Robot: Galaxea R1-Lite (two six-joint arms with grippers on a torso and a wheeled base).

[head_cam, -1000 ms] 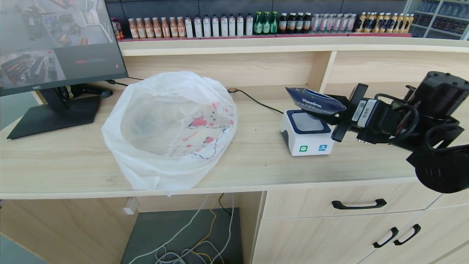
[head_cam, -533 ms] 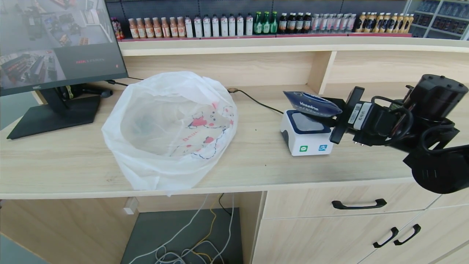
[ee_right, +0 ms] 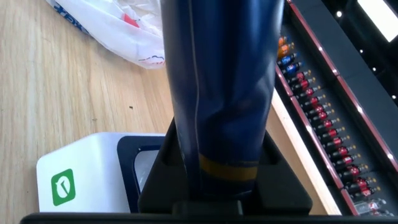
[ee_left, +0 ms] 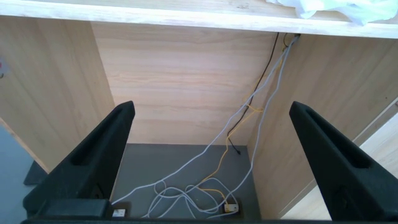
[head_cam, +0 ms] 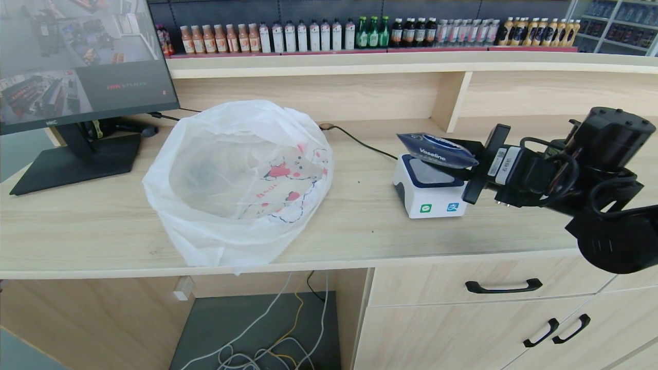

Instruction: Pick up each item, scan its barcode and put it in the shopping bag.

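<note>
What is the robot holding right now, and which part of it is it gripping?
The right pincer grips a blue pouch by one end; the rest juts out over the scanner. The left pincer is open and empty.

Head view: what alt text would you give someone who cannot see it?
The right gripper holds a dark blue pouch over a white scanner box on a wooden counter. An open white shopping bag sits to the left, a monitor beyond it.

White print on blue pouch [head_cam: 437,150], 2 icons on scanner [head_cam: 432,198].
</note>
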